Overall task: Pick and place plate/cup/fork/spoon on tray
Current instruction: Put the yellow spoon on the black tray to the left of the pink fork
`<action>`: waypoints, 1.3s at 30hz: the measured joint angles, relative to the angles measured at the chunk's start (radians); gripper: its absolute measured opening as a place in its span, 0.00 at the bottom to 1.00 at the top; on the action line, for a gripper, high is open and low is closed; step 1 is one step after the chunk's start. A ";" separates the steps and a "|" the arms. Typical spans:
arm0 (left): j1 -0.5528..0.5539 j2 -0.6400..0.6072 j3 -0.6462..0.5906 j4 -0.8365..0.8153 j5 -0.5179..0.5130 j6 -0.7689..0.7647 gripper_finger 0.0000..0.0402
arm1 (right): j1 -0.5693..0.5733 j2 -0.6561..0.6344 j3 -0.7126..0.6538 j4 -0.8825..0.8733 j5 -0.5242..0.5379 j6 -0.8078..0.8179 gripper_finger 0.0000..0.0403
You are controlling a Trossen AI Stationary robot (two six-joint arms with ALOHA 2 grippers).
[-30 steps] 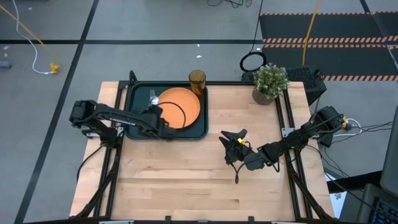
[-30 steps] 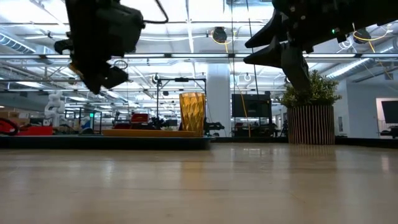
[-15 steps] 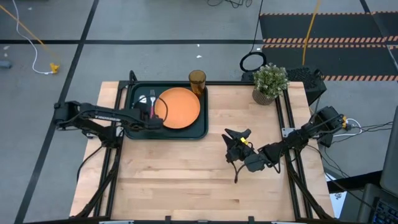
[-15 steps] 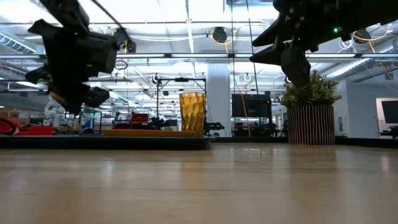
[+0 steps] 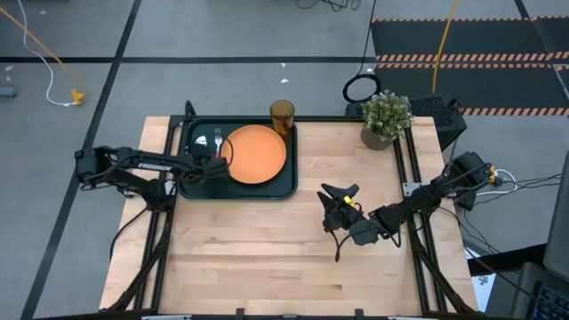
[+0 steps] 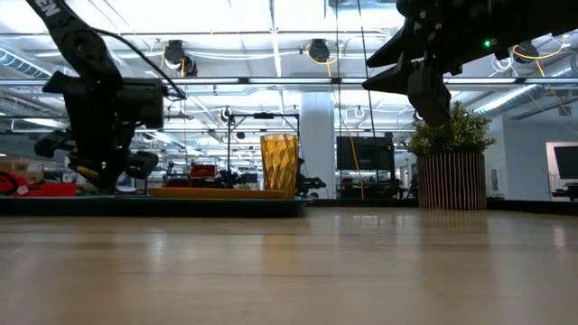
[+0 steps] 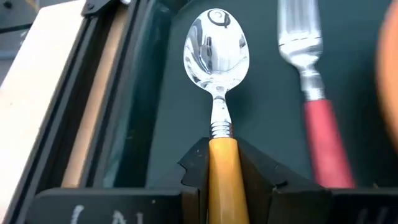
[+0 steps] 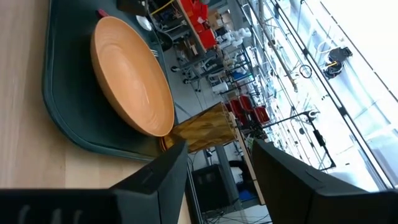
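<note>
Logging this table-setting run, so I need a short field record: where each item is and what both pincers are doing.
tray: far left of the table
plate: in the tray
fork: in the tray, between spoon and plate
spoon: over the tray's left part, handle gripped
cup: at the tray's far right corner, apparently inside
left pincer: shut on the spoon handle
right pincer: open, empty, above bare table

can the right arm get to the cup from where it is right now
Probably yes. The right gripper hangs open above bare table, and nothing stands between it and the cup in the tray's far corner, though it's a long stretch.
</note>
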 joint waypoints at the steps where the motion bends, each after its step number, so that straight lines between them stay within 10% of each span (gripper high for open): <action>1: 0.012 0.000 -0.008 0.008 0.000 0.009 0.17 | 0.000 0.000 0.000 0.000 0.000 -0.001 0.44; 39: 0.162 0.000 -0.077 0.267 0.096 0.257 0.24 | 0.000 0.000 0.000 0.000 0.001 -0.021 0.44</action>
